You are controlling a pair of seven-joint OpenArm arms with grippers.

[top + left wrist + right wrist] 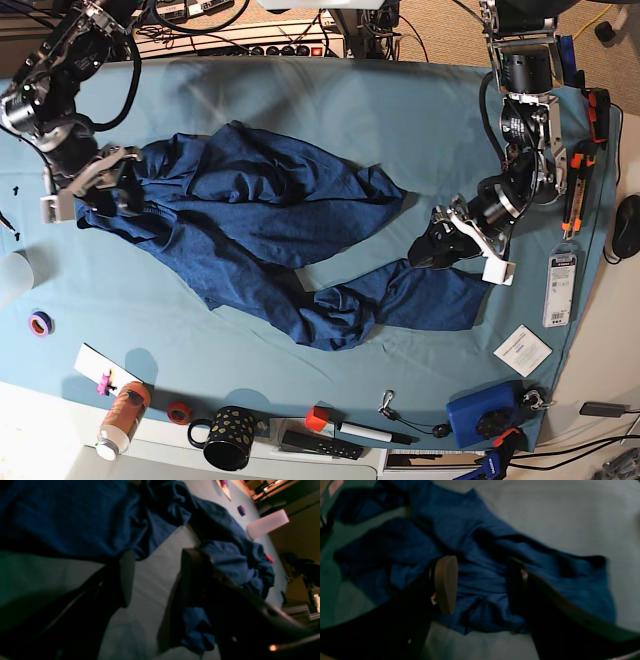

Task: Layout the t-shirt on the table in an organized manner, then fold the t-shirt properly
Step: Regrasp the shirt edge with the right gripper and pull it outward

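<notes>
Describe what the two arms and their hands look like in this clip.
Both arms are black and silver metal with dark cables along the links. Each hand, the left hand and the right hand, has two long black fingers; the inner pads look flat, rounded at the tip and brownish. From the base view, white blocks sit beside the wrists.

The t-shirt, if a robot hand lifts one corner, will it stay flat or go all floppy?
Probably floppy: the t-shirt already lies crumpled in soft folds and twists on the table, so it would likely droop from whatever corner is pinched. It looks thin and light, so a push would probably bunch it up rather than slide it whole.
</notes>
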